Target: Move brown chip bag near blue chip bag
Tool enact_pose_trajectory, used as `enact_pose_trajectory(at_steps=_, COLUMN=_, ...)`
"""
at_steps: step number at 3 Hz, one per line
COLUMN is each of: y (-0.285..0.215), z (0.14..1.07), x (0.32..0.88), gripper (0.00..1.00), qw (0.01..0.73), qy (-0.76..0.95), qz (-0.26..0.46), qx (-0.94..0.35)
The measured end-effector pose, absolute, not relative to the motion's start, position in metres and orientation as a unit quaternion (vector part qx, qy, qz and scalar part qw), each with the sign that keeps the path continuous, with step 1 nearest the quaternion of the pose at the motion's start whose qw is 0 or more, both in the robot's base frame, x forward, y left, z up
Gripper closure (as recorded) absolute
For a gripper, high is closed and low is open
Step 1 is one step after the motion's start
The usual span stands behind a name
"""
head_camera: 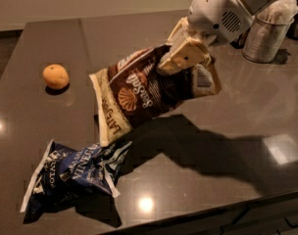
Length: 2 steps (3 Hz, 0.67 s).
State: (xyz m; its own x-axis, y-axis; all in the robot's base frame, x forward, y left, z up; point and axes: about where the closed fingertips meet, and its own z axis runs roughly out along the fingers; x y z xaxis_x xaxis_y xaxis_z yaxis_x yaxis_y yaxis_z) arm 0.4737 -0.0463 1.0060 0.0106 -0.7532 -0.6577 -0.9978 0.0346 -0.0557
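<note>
The brown chip bag [139, 99], dark brown with cream edges and a shell logo, hangs tilted above the dark table, its lower left corner just over the blue bag. My gripper [181, 58] comes in from the upper right and is opening at the brown bag's upper edge, letting it go. The blue chip bag [75, 173], wrinkly with white "VINEGAR" lettering, lies flat at the table's front left, right below the brown bag's low corner.
An orange [56, 76] sits at the left of the table [227, 146]. A metal cup [264, 35] holding white packets stands at the back right. The table's front edge runs close in front of the blue bag.
</note>
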Motion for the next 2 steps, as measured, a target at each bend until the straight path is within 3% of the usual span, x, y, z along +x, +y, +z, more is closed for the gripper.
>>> enact_pose_trajectory(at_steps=1, y=-0.0450, z=1.0072, x=0.4739, gripper=0.13, qw=0.273, qy=0.666, qz=0.225, qx=-0.657)
enact_pose_trajectory(at_steps=2, y=-0.0433, z=1.0083, x=0.4739, gripper=0.00, qw=0.275, qy=0.665, qz=0.224, qx=-0.657)
